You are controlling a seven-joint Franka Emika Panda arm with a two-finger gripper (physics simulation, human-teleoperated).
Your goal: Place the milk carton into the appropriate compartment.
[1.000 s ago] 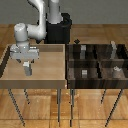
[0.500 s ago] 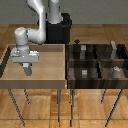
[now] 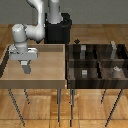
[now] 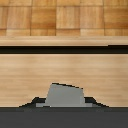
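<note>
My gripper (image 3: pixel 25 67) hangs over the near-left part of the light tan tray (image 3: pixel 47 70), at the exterior view's left. It is shut on the milk carton (image 4: pixel 65 95), a pale grey-white box that the wrist view shows close up between the dark fingers. In the exterior view the carton (image 3: pixel 25 69) is a small grey shape under the hand, held a little above the tray floor. The dark brown four-cell bin (image 3: pixel 97 61) stands at the exterior view's right, well away from the gripper.
Small grey blocks sit in the bin's cells: one far-left (image 3: pixel 83 48), one far-right (image 3: pixel 114 46), one near-left (image 3: pixel 85 72), one near-right (image 3: pixel 116 70). The robot's black base (image 3: pixel 59 27) stands behind the tray. Both bins rest on thin-legged stands over a wooden floor.
The gripper has risen slightly over the tan tray with the carton in it. Nothing in the dark bin has moved.
</note>
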